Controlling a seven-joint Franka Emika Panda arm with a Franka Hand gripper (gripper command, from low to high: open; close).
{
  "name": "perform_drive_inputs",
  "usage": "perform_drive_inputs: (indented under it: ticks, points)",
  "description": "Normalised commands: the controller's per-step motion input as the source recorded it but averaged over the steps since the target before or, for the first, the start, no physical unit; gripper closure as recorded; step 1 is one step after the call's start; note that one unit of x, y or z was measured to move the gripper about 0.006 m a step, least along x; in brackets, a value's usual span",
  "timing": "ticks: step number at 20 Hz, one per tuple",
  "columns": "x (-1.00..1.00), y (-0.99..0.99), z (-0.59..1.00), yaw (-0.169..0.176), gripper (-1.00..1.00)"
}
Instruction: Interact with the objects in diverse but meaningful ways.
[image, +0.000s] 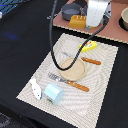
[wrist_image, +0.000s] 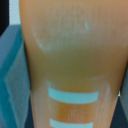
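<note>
Orange bread loaf with pale slashes (image: 77, 21): you will find it at the upper centre of the exterior view, held in the gripper above the brown board (image: 112, 31), just beside the white arm body (image: 96, 12) that stands over it. In the wrist view the orange bread loaf (wrist_image: 75, 60) fills nearly the whole frame, very close to the lens, with two pale slashes across its lower part. Fingers: clenched on the loaf.

Grey pot (image: 70, 11): upper centre, on the same board, just behind the loaf.

Woven beige placemat (image: 102, 87): centre of the exterior view, on the black tabletop (image: 20, 35).

On the placemat you have:
- Tan round plate (image: 72, 69), centre.
- Yellow red-marked packet (image: 89, 46), upper right of the plate, near the mat's far edge.
- Orange-handled knife (image: 89, 60), right of the plate.
- Orange-handled fork (image: 70, 82), just below the plate.
- Pale blue-and-white carton (image: 54, 93), lower left.
- White oblong piece (image: 35, 88), just left of the carton, at the mat's edge.

Black cable (image: 51, 30): loops from the top of the frame down over the mat's upper part.
</note>
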Motion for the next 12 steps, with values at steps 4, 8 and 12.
perform_drive_inputs:
  ticks: [4,8,12]
  points:
    - [-0.97,0.24,-0.56,0.065,1.00]
    - [-1.00,0.03,-0.64,0.055,1.00]
    - [-1.00,-0.01,-0.71,0.038,1.00]
